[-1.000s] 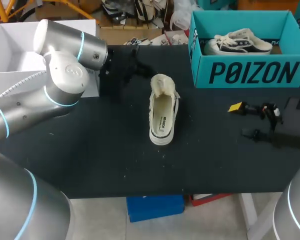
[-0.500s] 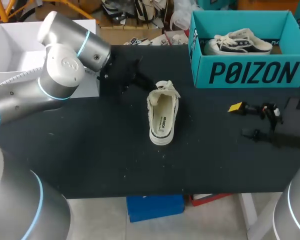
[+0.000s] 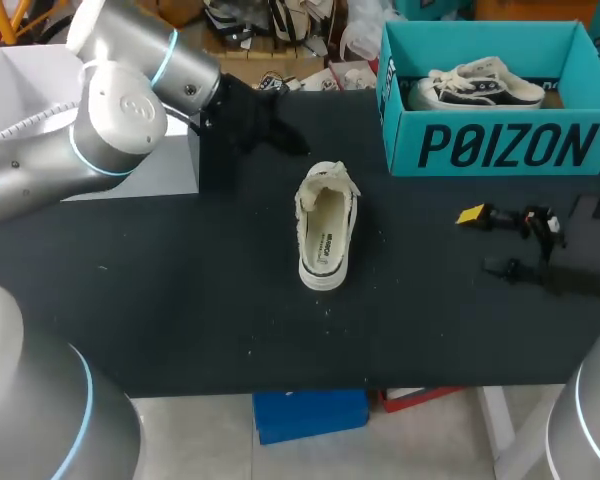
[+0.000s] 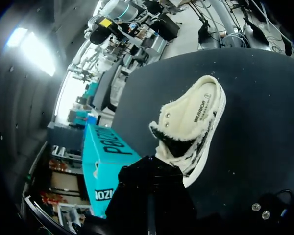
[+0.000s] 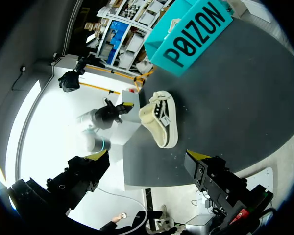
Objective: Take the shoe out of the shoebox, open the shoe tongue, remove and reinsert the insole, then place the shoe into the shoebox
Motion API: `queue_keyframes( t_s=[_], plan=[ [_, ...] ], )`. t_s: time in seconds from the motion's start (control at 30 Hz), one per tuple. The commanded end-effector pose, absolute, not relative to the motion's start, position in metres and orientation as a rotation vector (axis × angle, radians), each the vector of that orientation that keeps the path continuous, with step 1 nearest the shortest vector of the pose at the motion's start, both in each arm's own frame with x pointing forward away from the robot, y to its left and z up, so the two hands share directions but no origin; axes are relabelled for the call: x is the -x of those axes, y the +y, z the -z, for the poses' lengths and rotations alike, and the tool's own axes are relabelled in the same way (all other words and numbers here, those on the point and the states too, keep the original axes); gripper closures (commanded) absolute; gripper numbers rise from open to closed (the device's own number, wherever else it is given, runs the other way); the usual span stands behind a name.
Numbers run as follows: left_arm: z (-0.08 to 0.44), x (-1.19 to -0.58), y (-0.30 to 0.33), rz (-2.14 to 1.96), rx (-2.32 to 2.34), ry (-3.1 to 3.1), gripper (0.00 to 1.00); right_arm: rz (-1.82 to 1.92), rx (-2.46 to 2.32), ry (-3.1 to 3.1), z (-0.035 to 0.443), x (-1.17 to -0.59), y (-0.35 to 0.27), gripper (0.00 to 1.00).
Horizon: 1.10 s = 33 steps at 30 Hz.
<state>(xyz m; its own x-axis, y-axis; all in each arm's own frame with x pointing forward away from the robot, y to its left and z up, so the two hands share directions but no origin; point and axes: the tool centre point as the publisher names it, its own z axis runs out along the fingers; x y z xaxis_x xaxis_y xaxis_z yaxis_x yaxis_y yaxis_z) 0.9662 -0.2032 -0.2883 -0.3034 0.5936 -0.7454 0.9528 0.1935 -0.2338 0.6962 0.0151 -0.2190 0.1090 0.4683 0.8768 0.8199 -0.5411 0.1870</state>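
The cream, black-trimmed low-top canvas shoe (image 3: 325,228) stands sole-down on the black table (image 3: 180,320), just ahead of the left claw (image 3: 280,132), whose grip I cannot tell, well ahead of the released, wide-spread right claw (image 5: 147,154), and apart from the teal cardboard shoebox (image 3: 495,140).

Two silver arms, black tools; one tool spread, one unreadable.

Left arm (image 3: 120,120): enters from the left side of the head view, silver segments with blue ring joints, elbow bent, forearm running toward the far middle; its black left tool (image 3: 270,125) points inward and slightly down, and in its own wrist view shows only as a dark mass in the lower middle. Right arm (image 3: 585,430): enters at the right edge, held well above the table; right tool (image 5: 147,161) lies on its side, fingers (image 5: 208,171) well apart, yellow tips showing, nothing between them.
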Motion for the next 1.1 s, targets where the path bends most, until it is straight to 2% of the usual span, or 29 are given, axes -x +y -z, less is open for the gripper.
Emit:
queue_keyframes(
  t_s=[0.03,0.43,0.87,1.1],
  plan=[
    [0.293,-0.983,-0.229,0.904,-1.517,1.999,1.0,1.405,2.049,-1.26,0.219,-0.697,0.016,0.0],
    [0.329,-0.959,-0.255,0.861,-1.744,2.025,1.0,1.405,2.049,-1.26,0.219,-0.697,0.016,0.0],
    [0.37,-0.914,-0.235,0.891,-1.87,2.1,1.0,1.405,2.049,-1.26,0.219,-0.697,0.016,0.0],
    [0.37,-0.91,-0.234,0.867,-1.914,2.095,1.0,1.405,2.049,-1.26,0.219,-0.697,0.016,0.0]
  ],
)
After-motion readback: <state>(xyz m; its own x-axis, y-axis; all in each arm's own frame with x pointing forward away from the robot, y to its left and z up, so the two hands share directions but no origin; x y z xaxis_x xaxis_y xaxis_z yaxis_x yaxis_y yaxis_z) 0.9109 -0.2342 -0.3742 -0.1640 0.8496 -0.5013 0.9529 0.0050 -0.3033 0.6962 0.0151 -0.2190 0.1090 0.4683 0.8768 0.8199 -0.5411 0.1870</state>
